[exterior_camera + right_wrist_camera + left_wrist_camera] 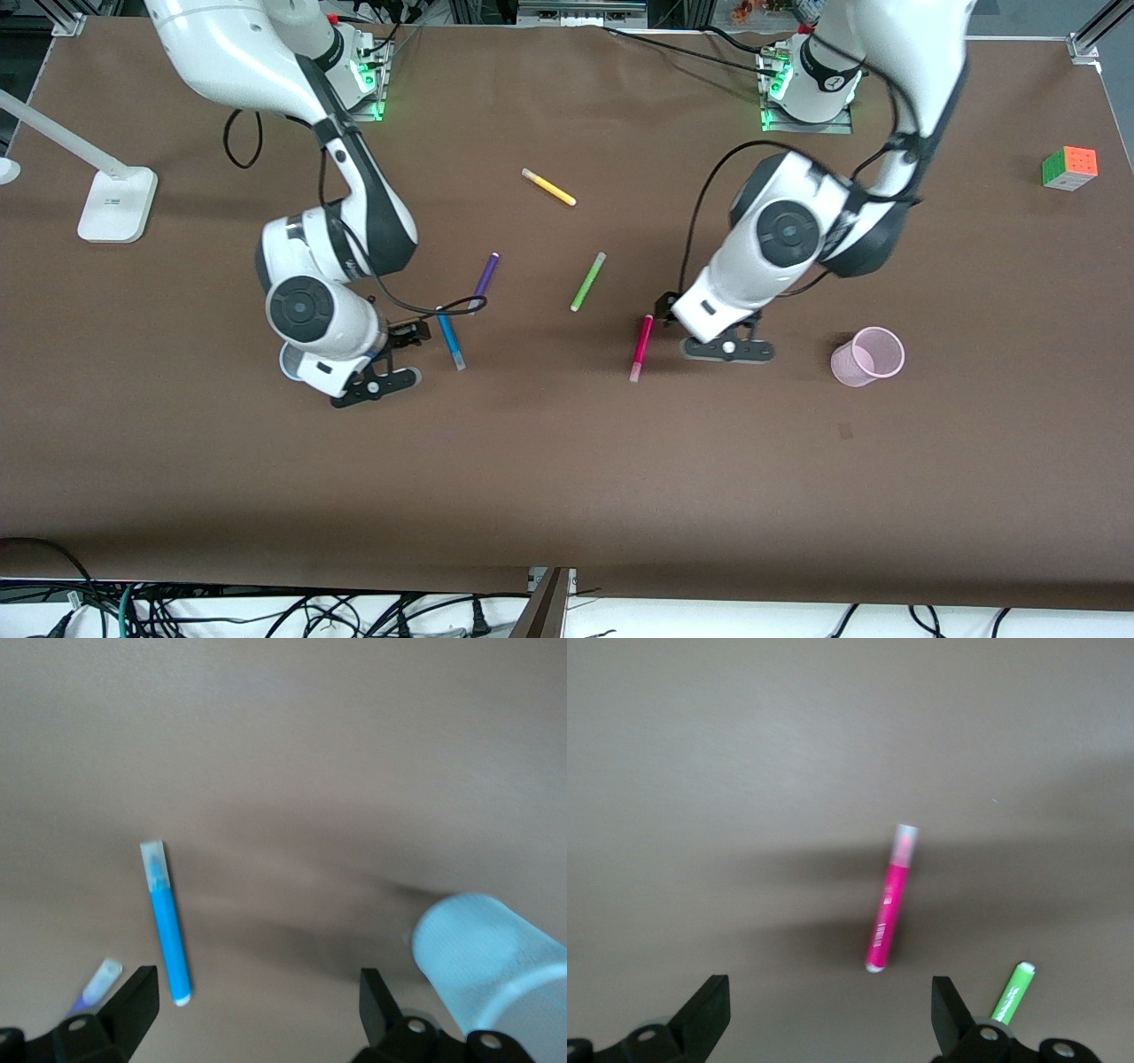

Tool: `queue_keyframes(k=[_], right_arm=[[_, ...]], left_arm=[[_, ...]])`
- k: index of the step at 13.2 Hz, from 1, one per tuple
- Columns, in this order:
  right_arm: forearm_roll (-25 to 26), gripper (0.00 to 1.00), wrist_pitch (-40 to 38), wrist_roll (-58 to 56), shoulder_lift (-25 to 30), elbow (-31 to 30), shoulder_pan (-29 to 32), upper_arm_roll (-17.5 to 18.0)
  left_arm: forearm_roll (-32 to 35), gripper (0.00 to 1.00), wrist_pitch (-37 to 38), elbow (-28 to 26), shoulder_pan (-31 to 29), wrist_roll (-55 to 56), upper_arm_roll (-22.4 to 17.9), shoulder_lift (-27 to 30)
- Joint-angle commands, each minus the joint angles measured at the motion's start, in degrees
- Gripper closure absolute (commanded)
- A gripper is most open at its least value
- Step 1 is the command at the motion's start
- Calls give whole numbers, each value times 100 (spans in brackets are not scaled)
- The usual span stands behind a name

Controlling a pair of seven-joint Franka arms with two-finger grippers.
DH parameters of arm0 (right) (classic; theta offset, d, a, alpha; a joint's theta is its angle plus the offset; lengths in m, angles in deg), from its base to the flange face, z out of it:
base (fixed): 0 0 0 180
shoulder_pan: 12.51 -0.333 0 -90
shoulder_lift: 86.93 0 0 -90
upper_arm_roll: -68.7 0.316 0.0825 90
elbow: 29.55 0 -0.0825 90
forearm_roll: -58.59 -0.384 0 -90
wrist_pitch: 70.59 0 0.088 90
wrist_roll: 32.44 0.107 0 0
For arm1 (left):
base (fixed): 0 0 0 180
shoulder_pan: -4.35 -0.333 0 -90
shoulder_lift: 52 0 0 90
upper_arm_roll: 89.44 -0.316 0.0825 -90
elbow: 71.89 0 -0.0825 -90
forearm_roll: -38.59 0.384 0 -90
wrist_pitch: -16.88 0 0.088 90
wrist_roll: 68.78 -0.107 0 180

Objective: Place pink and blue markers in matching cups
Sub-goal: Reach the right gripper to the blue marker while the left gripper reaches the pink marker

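Low in the middle of the front view, the pink marker (641,347) lies flat on the brown worktop (567,478), with the left hand (700,341) just beside it toward the pink cup (866,356), which sits at the centre right of the frame, upright with its mouth showing, and nothing can be seen inside it. In the left wrist view the same pink marker (890,911) lies between the two spread black fingers (704,1014), untouched, so that hand is released and holds nothing; the tip of the lime-green marker (1012,991) shows at the lower right of that frame. At the centre left of the front view the blue marker (450,340) lies on the worktop just beside the right hand (390,359), whose fingers are also spread and empty. The blue cup (290,359) peeks out from under that arm's wrist. In the right wrist view the blue cup (483,961) fills the lower right corner; what it contains cannot be told. The purple marker (484,280) and yellow marker (548,187) lie higher in the frame.
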Motion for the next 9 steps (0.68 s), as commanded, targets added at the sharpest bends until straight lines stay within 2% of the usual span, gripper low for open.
queue_keyframes(k=[1,4,6,9], right_arm=[[-28,0,390,50,-304,139,-178,-22],[-46,0,822,251,-577,131,-345,-22],[-37,0,989,489,-674,131,-424,-22],[-37,0,1270,490,-832,131,-433,13]], left_arm=[[3,0,47,730,293,234,-56,-808],[37,0,-303,749,425,199,-91,-1213],[396,0,-392,749,426,190,-82,-1398],[459,0,-699,784,426,190,-91,-1626]])
